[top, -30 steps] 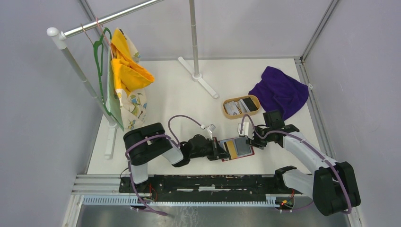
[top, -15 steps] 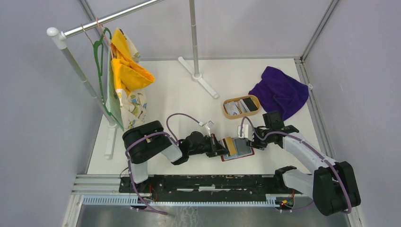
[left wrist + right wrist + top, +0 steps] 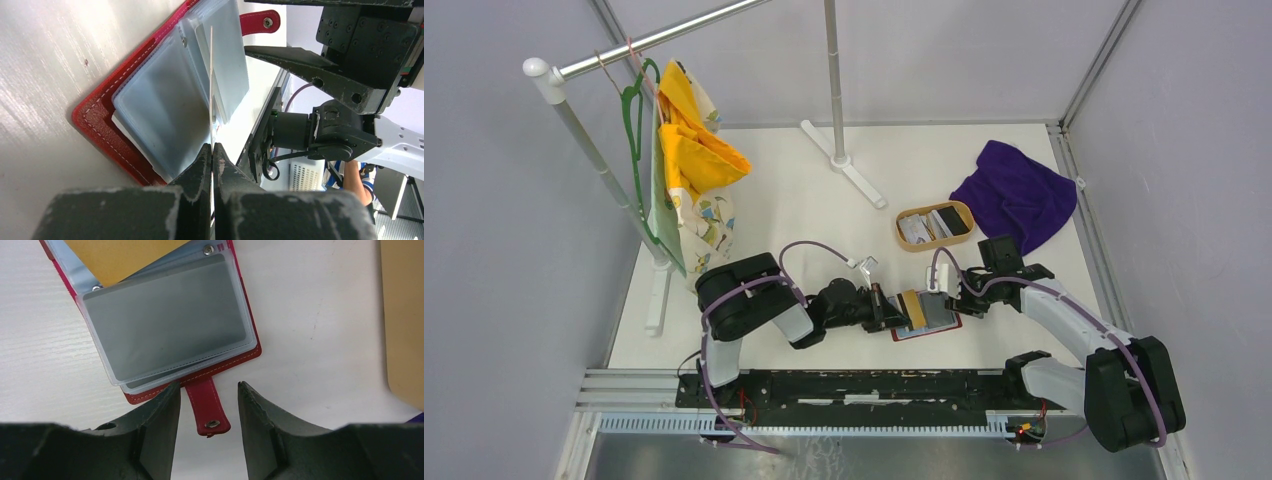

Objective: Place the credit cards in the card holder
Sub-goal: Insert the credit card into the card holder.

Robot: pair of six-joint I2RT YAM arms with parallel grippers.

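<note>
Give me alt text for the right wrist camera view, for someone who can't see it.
An open red card holder with clear plastic sleeves lies on a white table, its snap tab between the spread fingers of the right gripper. A tan card overlaps the holder's far end, and a tan tray edge shows at right.

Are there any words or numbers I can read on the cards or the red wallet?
None can be read.
Cards in the wooden tray: any printing too small to read.
Gold card in the left tool: visible face blank.
Red wallet: no words showing.
</note>
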